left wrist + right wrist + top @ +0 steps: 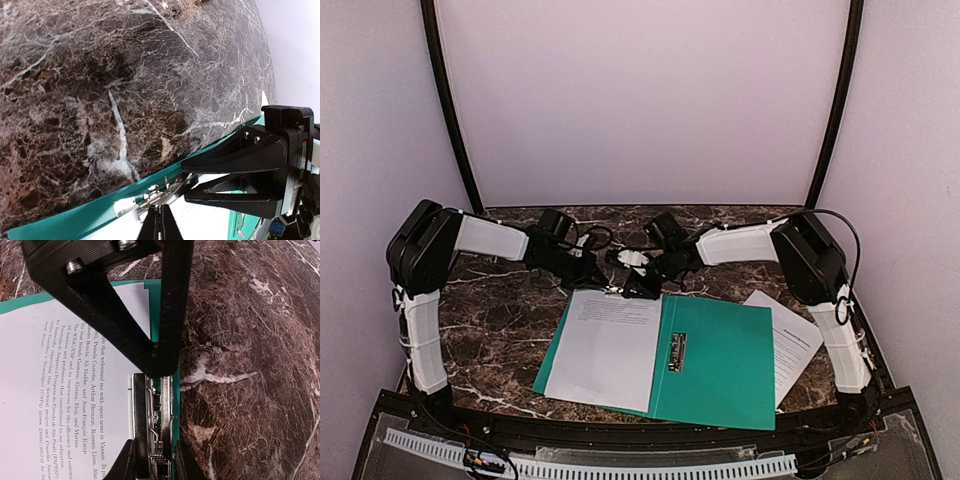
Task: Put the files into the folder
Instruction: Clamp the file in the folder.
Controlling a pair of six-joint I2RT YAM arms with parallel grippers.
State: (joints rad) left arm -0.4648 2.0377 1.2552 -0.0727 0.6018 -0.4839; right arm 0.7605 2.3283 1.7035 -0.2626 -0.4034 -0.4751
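The green folder lies open on the table. One file, a white printed sheet, rests on its left half. A second file lies to the right, partly under the cover. Both grippers meet at the folder's far edge over its metal clip. My right gripper has a finger on each side of the clip and grips it. My left gripper is shut, its tips down on the clip. From the top, the left gripper and right gripper nearly touch.
The dark marble table runs on beyond the folder's far edge. White walls with black corner posts enclose the table on three sides. A black frame with a white cable strip borders the near edge.
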